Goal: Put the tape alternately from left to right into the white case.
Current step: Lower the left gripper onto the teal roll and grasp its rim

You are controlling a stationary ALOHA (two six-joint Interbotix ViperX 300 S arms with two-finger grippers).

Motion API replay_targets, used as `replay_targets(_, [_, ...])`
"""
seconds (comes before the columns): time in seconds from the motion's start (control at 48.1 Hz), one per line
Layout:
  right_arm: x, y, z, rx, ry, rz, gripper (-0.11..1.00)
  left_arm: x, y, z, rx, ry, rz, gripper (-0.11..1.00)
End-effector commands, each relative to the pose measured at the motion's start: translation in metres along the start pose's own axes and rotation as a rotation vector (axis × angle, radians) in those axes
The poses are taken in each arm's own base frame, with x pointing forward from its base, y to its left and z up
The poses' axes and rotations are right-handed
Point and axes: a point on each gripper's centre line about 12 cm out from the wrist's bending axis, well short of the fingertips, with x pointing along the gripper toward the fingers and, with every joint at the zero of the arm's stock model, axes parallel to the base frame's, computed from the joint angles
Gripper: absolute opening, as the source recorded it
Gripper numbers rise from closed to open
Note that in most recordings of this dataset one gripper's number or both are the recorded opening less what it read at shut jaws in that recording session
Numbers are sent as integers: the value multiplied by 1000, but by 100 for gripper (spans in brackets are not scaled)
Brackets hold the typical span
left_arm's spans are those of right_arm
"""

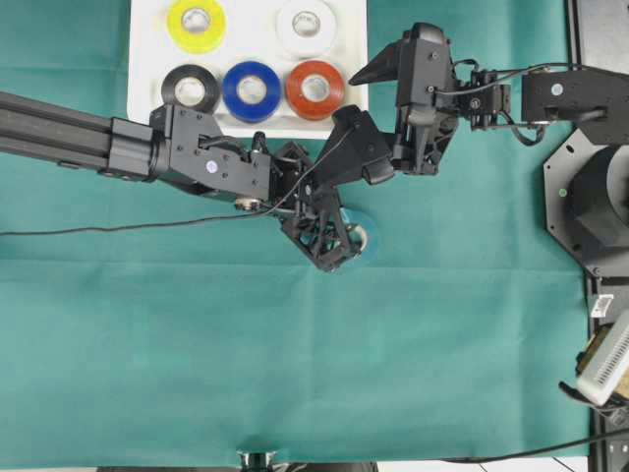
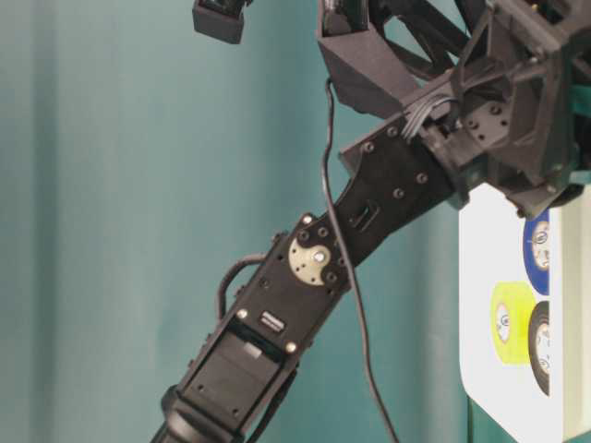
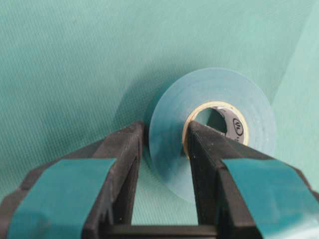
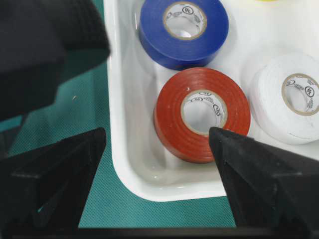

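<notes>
My left pincer (image 3: 164,144) is clamped on the green tape roll (image 3: 212,124), one finger through its core, on the cloth near the white case (image 1: 142,59). I should lift straight, keeping it level, while my right pincer (image 4: 157,149) hangs spread wide over the red roll (image 4: 202,114).

I see the white case (image 1: 142,59) holding yellow, white, black, blue and red rolls; the green tape roll (image 3: 212,124) lies outside on the cloth.

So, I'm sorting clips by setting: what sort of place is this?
Probably a robotics lab bench rather than a home or shop: two black arms, left and right, work over a green cloth, and coloured tape rolls sit in a white case.
</notes>
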Motion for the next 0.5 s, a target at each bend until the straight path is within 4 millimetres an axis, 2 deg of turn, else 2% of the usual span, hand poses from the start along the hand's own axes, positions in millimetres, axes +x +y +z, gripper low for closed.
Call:
replay_targets(0.0, [-2,0,8,-1,-28,3,84,-33,-17,22,7,-71,-46,26])
replay_targets(0.374, [-2,1,6,0,-25,4,84,-59,-25,29,51,-106,-68,26])
replay_targets(0.478, [-2,1,6,0,-24,4,84,-60,-24,28,51,-104,-68,26])
